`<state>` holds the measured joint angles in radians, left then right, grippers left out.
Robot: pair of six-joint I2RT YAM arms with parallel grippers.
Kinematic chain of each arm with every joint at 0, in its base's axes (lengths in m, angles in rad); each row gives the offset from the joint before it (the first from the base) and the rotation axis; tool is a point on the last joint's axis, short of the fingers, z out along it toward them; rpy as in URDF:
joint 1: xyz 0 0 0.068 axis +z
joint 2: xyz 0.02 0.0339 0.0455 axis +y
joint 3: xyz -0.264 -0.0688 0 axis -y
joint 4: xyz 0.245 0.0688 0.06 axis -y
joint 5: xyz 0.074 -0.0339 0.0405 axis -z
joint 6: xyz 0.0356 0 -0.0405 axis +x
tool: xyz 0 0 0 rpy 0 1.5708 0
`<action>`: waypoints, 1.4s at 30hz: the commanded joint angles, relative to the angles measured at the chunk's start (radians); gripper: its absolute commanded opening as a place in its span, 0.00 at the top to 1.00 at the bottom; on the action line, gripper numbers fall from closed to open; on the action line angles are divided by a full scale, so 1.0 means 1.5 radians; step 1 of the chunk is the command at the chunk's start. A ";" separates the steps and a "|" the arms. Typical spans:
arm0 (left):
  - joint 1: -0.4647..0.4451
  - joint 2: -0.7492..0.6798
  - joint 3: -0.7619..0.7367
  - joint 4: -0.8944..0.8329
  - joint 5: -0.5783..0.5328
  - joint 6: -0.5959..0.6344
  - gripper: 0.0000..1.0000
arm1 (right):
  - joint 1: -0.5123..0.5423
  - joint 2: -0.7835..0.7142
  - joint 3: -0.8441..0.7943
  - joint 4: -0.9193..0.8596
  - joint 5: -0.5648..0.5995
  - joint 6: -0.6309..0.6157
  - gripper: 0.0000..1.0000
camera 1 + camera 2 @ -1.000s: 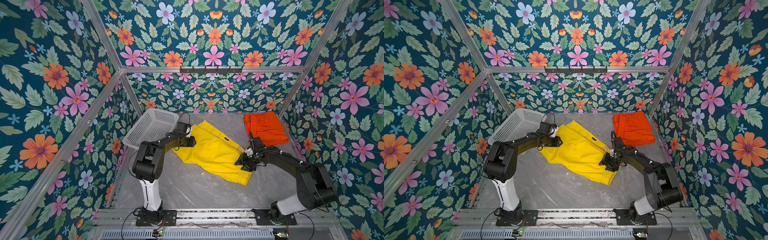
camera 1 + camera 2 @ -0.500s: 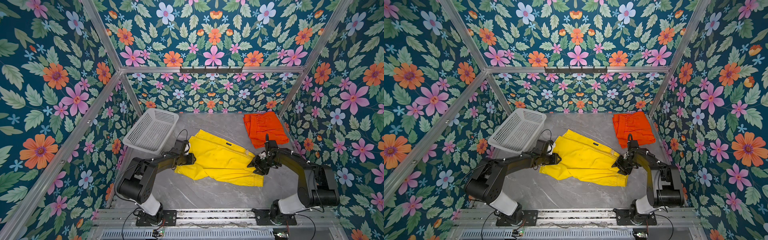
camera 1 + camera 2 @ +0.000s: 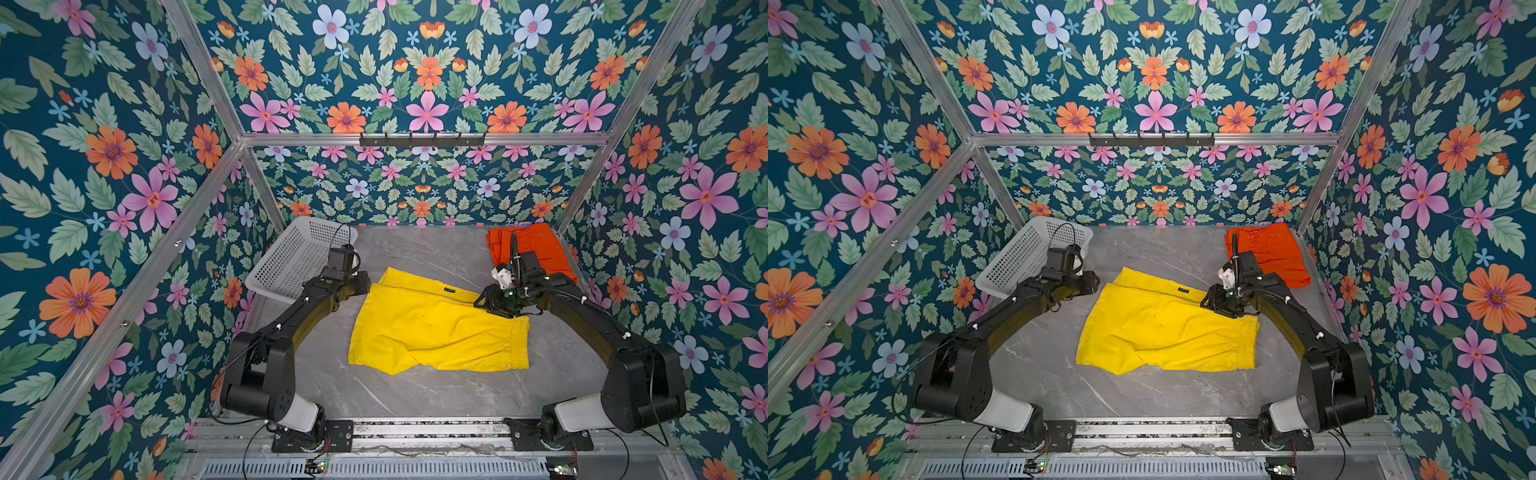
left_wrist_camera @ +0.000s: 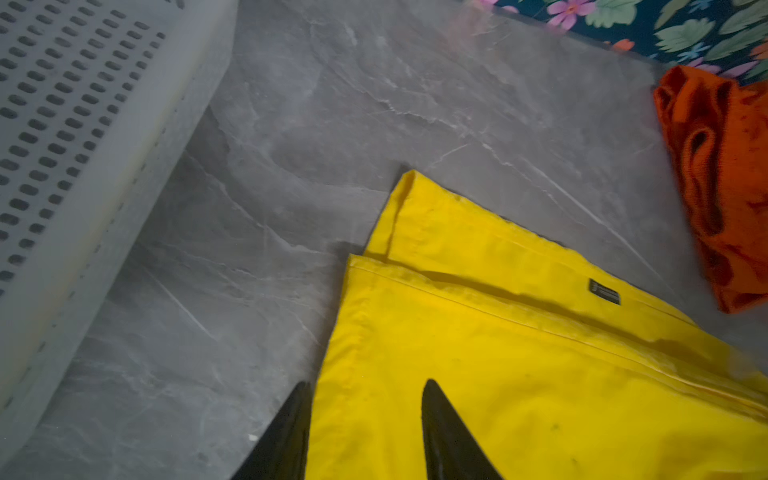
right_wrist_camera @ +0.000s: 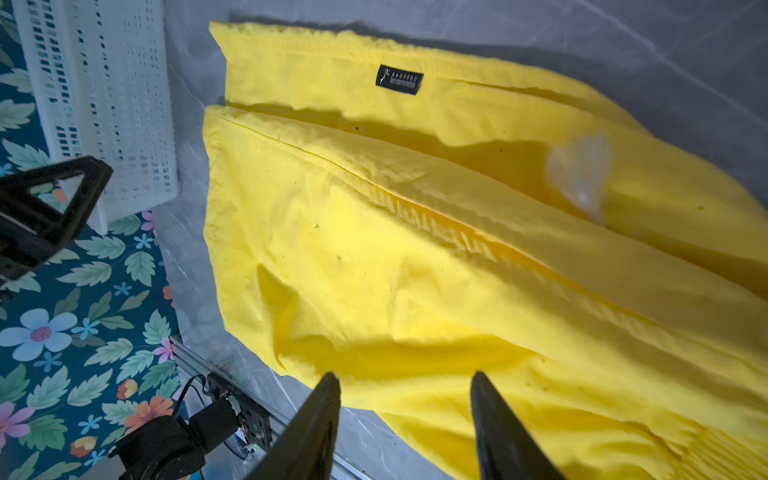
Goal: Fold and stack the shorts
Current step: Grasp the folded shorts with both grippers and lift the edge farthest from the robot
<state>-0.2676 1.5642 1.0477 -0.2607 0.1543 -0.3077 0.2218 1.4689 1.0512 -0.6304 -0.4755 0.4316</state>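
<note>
The grey surface (image 3: 415,249) carried everything. The yellow shorts (image 3: 432,328) lay flat across its middle, waistband to the right and leg hems to the left, one leg laid over the other with the far one showing past it. The white basket (image 3: 291,257) stood at the far left. The orange shorts (image 3: 536,249) lay in the far right corner, apart from the yellow pair. My left hand (image 4: 365,384) hovered at the hem edge and my right hand (image 5: 405,376) over the cloth near the waistband; both stood half open and gripped nothing. I judged the fabric thin, light, limp and a little slick, apt to slide and wrinkle. So I would pinch the stitched hems and the gathered waistband (image 3: 519,340), where it was thickest.
</note>
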 commanded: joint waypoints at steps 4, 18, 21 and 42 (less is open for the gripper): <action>0.003 0.098 0.048 -0.005 0.048 0.048 0.53 | 0.005 0.043 -0.032 0.052 -0.005 0.017 0.49; 0.003 0.230 0.110 0.041 0.075 0.046 0.55 | 0.005 0.070 -0.063 0.081 -0.003 0.016 0.49; 0.003 0.242 0.112 0.044 0.068 0.047 0.55 | 0.005 0.074 -0.066 0.086 -0.004 0.018 0.49; -0.004 0.084 0.121 0.046 0.106 0.039 1.00 | 0.003 0.121 -0.095 0.112 0.028 0.029 0.48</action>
<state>-0.2691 1.7157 1.2182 -0.1982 0.3042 -0.2565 0.2268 1.6390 0.9131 -0.4667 -0.4629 0.4664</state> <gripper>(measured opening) 0.050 0.515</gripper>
